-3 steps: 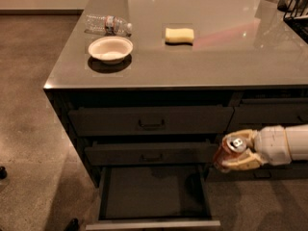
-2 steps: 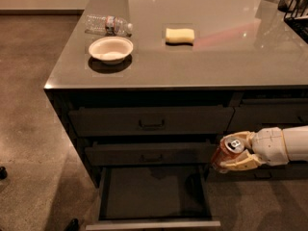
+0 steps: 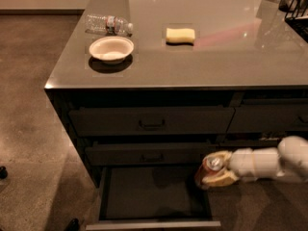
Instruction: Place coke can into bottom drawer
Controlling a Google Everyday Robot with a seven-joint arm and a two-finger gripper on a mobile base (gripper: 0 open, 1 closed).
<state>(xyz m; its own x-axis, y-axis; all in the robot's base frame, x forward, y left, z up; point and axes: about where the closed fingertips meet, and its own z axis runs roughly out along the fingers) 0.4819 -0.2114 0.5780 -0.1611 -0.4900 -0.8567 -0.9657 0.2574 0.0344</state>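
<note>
Brown speckled floor, grey island counter (image 3: 231, 66) with a glossy top. On the top, far left: clear water bottle (image 3: 108, 24) lying on its side. White bowl (image 3: 111, 49) sits just nearer than it, and a yellow sponge (image 3: 180, 35) is to the right, well apart from both. Dark rack (image 3: 296, 4) at the far right corner.

Island front, left stack: two closed drawers (image 3: 151, 121) with black bar handles. Below them the bottom drawer (image 3: 154, 194) is pulled out with a bare dark floor and a pale front rim. Nothing sits between the drawer opening and the can.

White arm (image 3: 269, 165) comes in from the right at low-drawer height. Gripper (image 3: 211, 173) is clamped around the coke can (image 3: 211, 165). The can is tilted with its silver top toward the camera, at the drawer's right edge and not down inside it.
</note>
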